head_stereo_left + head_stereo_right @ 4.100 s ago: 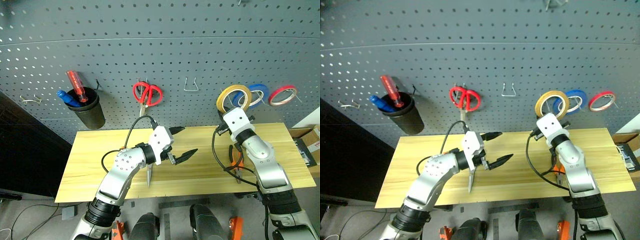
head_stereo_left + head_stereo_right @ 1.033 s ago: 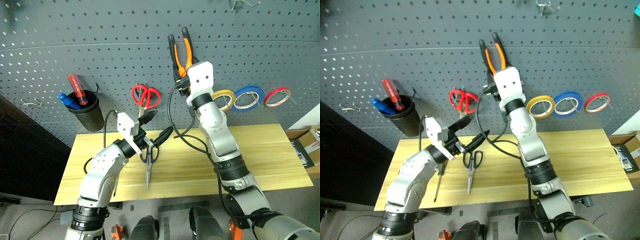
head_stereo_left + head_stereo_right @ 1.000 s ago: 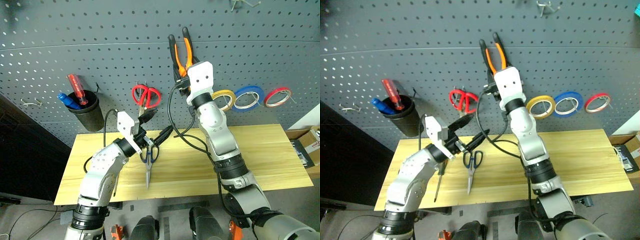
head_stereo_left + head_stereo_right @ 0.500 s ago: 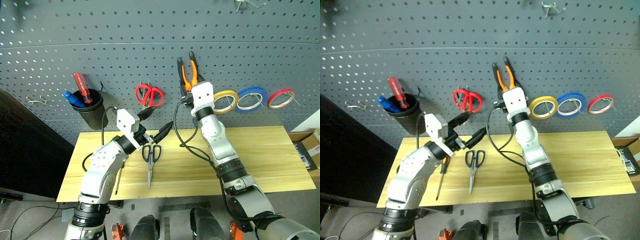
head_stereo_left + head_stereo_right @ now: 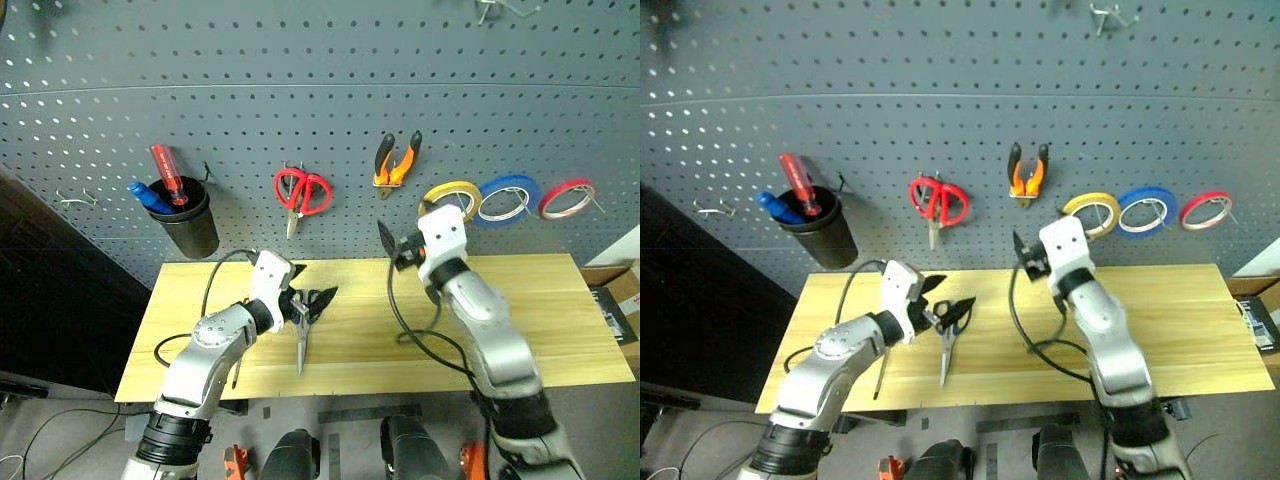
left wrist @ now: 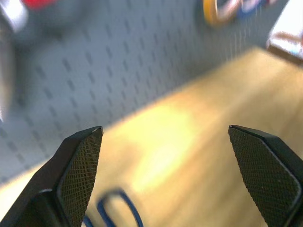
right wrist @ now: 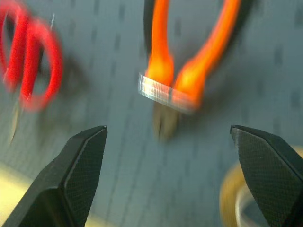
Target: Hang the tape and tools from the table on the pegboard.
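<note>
right claw let go, empty, wide; pliers now hang on pegboard.

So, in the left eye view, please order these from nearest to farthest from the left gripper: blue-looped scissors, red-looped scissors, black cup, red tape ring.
From the left gripper:
1. Blue-looped scissors, on the table right at the fingertips.
2. Red-looped scissors, hanging on the pegboard above it.
3. Black cup, on the pegboard, up and to its left.
4. Red tape ring, far right on the pegboard.

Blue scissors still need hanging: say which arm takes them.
Left. The left gripper hovers open right over the blue-looped scissors on the table; the right gripper sits open, farther off, below the hung pliers.
</note>
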